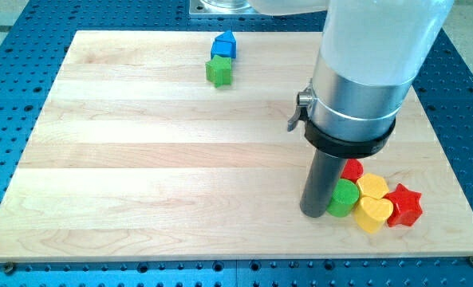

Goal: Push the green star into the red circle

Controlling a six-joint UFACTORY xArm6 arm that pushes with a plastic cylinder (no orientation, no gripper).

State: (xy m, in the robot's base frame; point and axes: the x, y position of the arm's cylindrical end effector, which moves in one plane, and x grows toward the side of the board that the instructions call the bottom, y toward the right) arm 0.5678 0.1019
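Eight blocks on one wooden board (pixel 140 159).
- Green star (pixel 218 72): near the view's top, left of centre, just below and touching a blue block (pixel 223 44). Its outline is compact, with no long axis, and which way its points face is too small to tell.
- Red circle (pixel 352 169): lower right, partly hidden behind the rod.
- Clustered with it: green circle (pixel 344 197), yellow hexagon, yellow heart (pixel 373 187) (pixel 373 214), red star (pixel 404 206).
- My tip (pixel 314 214): bare rod, no claw, holding nothing, against the green circle's left side, well apart from the green star.
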